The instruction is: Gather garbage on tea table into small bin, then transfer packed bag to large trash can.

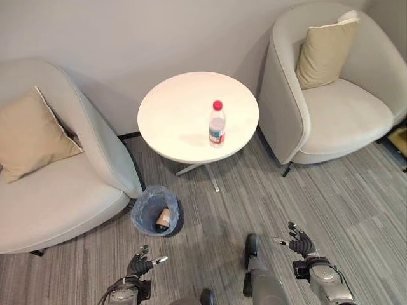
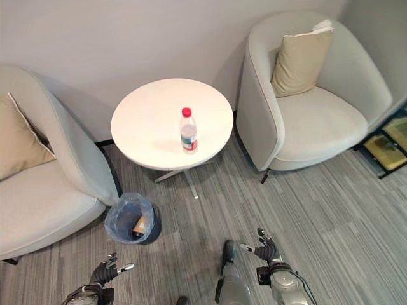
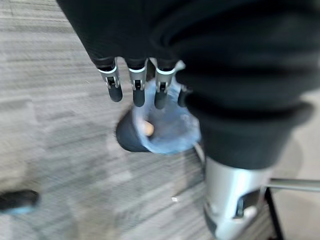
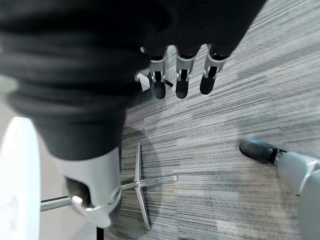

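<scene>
I see one bottle left upright at the middle of the worktop. The small bin waits lower left by its foot, some rubbish inside. My left hand and right hand hang low, fingers relaxed, empty.

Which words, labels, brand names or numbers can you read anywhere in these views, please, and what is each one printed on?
No text can be read in any view.
The bottle on the round table has a printed label, too small to read.
The brown item in the small bin shows no legible print.
The cushions, armchairs and floor carry no visible print.
</scene>
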`<state>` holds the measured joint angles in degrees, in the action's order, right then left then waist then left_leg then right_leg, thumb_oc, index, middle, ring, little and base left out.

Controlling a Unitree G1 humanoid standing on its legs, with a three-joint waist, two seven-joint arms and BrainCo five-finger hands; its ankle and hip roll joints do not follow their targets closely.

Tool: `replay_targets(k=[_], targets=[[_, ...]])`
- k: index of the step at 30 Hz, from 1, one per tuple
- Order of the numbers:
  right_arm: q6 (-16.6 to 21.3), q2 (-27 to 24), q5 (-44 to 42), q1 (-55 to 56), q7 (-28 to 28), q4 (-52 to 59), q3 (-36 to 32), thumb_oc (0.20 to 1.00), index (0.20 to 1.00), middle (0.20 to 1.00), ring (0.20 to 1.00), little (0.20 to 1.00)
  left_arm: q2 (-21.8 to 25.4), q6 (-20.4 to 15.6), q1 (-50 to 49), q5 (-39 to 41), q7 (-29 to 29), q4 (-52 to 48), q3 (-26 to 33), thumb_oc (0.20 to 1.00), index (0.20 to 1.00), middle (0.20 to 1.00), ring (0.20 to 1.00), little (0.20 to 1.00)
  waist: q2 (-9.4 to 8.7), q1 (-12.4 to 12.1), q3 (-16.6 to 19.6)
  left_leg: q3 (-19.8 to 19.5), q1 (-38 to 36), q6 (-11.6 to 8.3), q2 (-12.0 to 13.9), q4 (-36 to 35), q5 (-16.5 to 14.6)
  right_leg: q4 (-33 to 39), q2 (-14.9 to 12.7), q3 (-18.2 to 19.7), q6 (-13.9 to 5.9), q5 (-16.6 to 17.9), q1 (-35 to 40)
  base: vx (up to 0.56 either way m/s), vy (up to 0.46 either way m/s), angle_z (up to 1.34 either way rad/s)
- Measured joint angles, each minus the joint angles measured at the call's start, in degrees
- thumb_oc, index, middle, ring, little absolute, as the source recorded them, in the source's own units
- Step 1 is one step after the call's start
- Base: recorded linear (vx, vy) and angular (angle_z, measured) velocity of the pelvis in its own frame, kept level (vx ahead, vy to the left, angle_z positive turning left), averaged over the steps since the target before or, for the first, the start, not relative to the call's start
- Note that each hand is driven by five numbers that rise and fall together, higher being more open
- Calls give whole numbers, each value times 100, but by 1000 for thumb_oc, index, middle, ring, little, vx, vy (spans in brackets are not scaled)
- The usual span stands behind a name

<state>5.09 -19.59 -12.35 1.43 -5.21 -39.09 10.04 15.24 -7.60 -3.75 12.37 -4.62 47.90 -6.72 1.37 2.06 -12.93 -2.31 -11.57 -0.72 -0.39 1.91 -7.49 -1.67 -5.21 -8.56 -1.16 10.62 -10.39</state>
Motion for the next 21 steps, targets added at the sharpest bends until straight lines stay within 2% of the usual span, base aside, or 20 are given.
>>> replay_targets(k=[1, 2, 3, 4, 5, 6, 7, 8, 10, 11, 12, 13, 14, 15, 17, 19, 20, 21], targets=[[2, -61, 0, -63, 19, 2, 0, 1000, 1000, 1000, 1000, 1000, -3, -51, -2, 0, -5, -1, 5, 1000, 1000, 1000, 1000, 1000, -8, 5, 4, -53, 72, -123, 107, 331, 71, -277, 46, -93, 146, -210, 27, 205, -275, 44], [35, -105, -1, -113, 26, -10, -14, 1000, 1000, 1000, 1000, 1000, -17, -53, 3, 5, -14, 17, 13, 1000, 1000, 1000, 1000, 1000, -25, 22, 14, -59, 195, -268, 152, 625, 121, -409, 66, -106, 182, -403, 45, 272, -363, 65], [83, -103, -6, -175, 27, -87, -201, 1000, 1000, 1000, 1000, 1000, -74, -51, 59, 8, -41, 75, -6, 1000, 1000, 1000, 1000, 1000, -83, 54, 36, -137, 622, -390, 232, 1451, 162, -516, 71, -297, 277, -619, 119, 193, -256, 60], [105, -150, -9, -196, 22, -76, -197, 1000, 1000, 1000, 1000, 1000, -93, -47, 57, 8, -22, 43, -18, 1000, 1000, 1000, 1000, 1000, -135, 48, 38, -120, 919, -479, 271, 1963, 124, -524, 107, -359, 376, -675, 135, 153, -177, 57], [114, -196, -9, -244, 24, -75, -171, 1000, 1000, 1000, 1000, 1000, -93, -41, 50, 9, -23, 48, 7, 1000, 1000, 1000, 1000, 1000, -151, 15, 34, -69, 1065, -559, 350, 2170, 185, -559, 159, -408, 506, -765, 143, 217, -198, 22], [114, -223, -9, -264, 28, -78, -166, 1000, 1000, 1000, 1000, 1000, -81, -34, 51, 11, -24, 51, 5, 1000, 1000, 1000, 1000, 1000, -149, 18, 34, -7, 1139, -520, 446, 2364, 260, -527, 218, -428, 591, -821, 187, 198, -153, 15], [112, -228, -9, -317, 24, -103, -153, 1000, 1000, 1000, 1000, 1000, -49, -31, 62, 13, -26, 49, 12, 1000, 1000, 1000, 1000, 1000, -173, -26, 19, 116, 1239, -567, 535, 2480, 203, -499, 287, -456, 706, -906, 248, 328, -203, 45], [87, -206, -11, -326, 26, -187, -151, 1000, 1000, 1000, 1000, 1000, -14, -17, 287, 17, -26, 136, -2, 1000, 1000, 1000, 1000, 1000, -378, -50, -143, 223, 1379, -460, 505, 2299, 55, -162, 317, -476, 806, -992, 638, 204, -92, 36], [79, -163, -13, -295, 25, -196, -138, 1000, 1000, 1000, 1000, 1000, 41, -2, 381, 17, -25, 155, -9, 1000, 1000, 1000, 1000, 1000, -504, -112, -199, 271, 1622, -522, 458, 1690, 29, 38, 343, -619, 761, -849, 816, 223, -28, 23], [111, -171, -14, -341, 27, -186, -136, 1000, 1000, 1000, 1000, 1000, 49, 6, 384, 18, -25, 161, -10, 1000, 1000, 1000, 1000, 1000, -479, -152, -206, 264, 1863, -553, 481, 1493, 71, 67, 374, -694, 736, -876, 851, 257, 14, 30], [99, -165, -18, -327, 7, -204, -126, 1000, 1000, 1000, 1000, 1000, 59, 19, 408, 18, -23, 187, -19, 1000, 1000, 1000, 1000, 1000, -471, -123, -205, 349, 2043, -642, 484, 1131, 138, 278, 409, -805, 600, -933, 978, 134, 22, 40], [66, -173, -17, -282, 4, -213, -97, 1000, 1000, 1000, 1000, 1000, 65, 19, 440, 19, -24, 162, -35, 1000, 1000, 1000, 1000, 1000, -486, -126, -212, 436, 2056, -666, 482, 490, 350, 504, 452, -879, 514, -866, 1134, 125, 31, 33], [57, -161, -16, -298, 0, -231, -67, 1000, 1000, 1000, 1000, 1000, 73, 17, 414, 20, -23, 136, -37, 1000, 1000, 1000, 1000, 1000, -471, -177, -222, 443, 2105, -659, 528, 134, 614, 558, 514, -877, 526, -828, 1219, 115, 37, 1], [65, -163, -16, -308, -5, -227, 7, 1000, 1000, 1000, 1000, 1000, 77, 20, 395, 20, -24, 143, -39, 1000, 1000, 1000, 1000, 1000, -448, -193, -216, 433, 2175, -629, 552, 146, 790, 563, 547, -864, 617, -771, 1270, 200, 103, -16], [72, -168, -16, -332, -38, -206, 43, 1000, 1000, 1000, 1000, 1000, 69, 33, 350, 20, -21, 166, -56, 1000, 1000, 1000, 1000, 1000, -387, -207, -222, 466, 2265, -652, 544, 285, 987, 635, 567, -855, 478, -881, 1435, 200, 148, -3], [69, -162, -9, -273, -37, -191, 47, 1000, 1000, 1000, 1000, 1000, 75, 42, 273, 19, -21, 167, -28, 1000, 1000, 1000, 1000, 1000, -323, -224, -192, 677, 2074, -523, 611, 218, 1069, 630, 568, -808, 449, -881, 1535, 242, 261, -11], [62, -169, -1, -259, -36, -168, 46, 1000, 1000, 1000, 1000, 1000, 68, 61, 166, 18, -14, 189, -32, 1000, 1000, 1000, 1000, 1000, -234, -218, -155, 678, 1793, -503, 625, 142, 1061, 548, 546, -703, 307, -967, 1611, 253, 347, -25], [59, -162, -1, -248, -36, -141, 48, 1000, 1000, 1000, 1000, 1000, 69, 78, 150, 18, -2, 223, -32, 1000, 1000, 1000, 1000, 1000, -208, -211, -139, 690, 1659, -345, 563, 50, 1075, 464, 481, -675, 221, -1016, 1623, 131, 206, -26]])
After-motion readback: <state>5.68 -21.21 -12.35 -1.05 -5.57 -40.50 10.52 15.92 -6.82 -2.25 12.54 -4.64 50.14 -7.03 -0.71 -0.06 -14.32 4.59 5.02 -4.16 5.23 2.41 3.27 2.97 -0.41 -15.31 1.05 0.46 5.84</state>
